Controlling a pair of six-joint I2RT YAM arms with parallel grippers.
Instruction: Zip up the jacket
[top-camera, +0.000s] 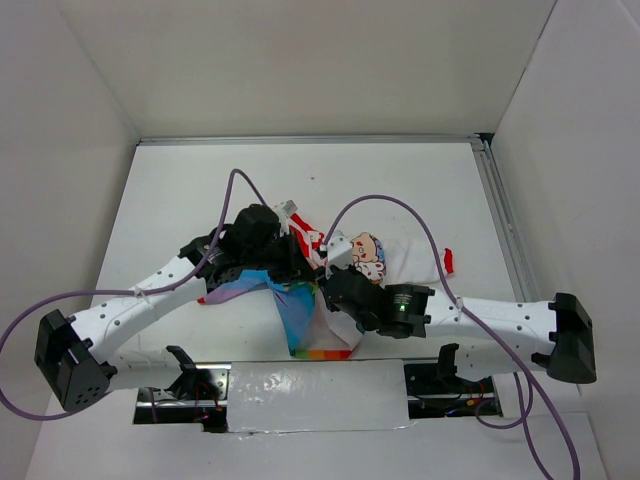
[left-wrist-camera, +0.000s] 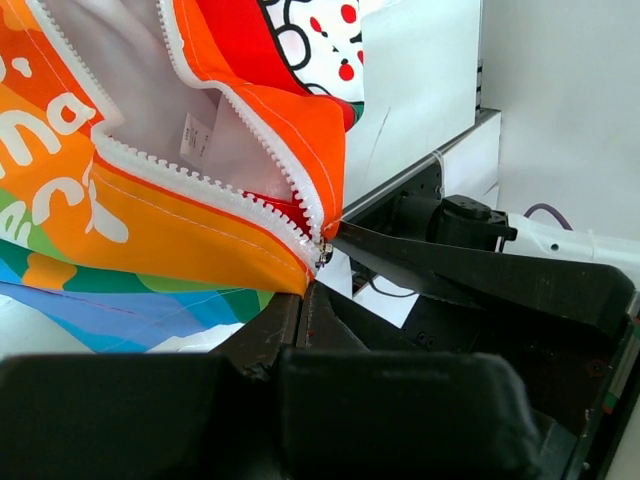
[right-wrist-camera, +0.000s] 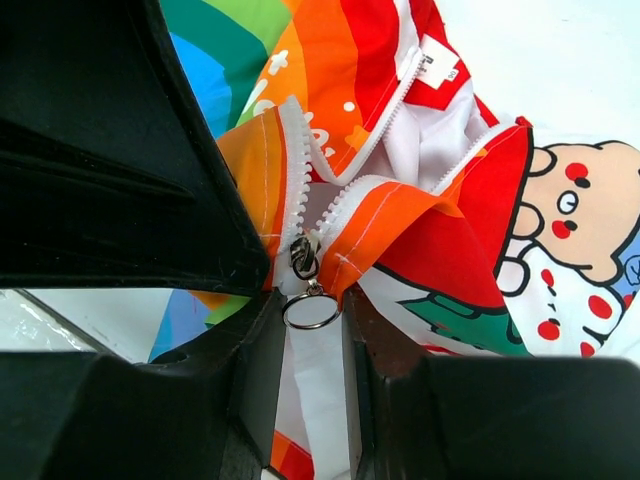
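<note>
Here, the jacket (top-camera: 300, 310) lies bunched between my grippers, mid-table (top-camera: 180, 200).
My left gripper (left-wrist-camera: 305, 299) is pinched closed on it at the zipper's foot. My right gripper (right-wrist-camera: 310, 300) straddles the zipper pull ring (right-wrist-camera: 312, 310), and I cannot tell whether it grips.

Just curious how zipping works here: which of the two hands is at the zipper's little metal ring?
The right hand: the metal ring sits between its fingers. The left hand is instead clamped on the jacket at its orange hem.
</note>
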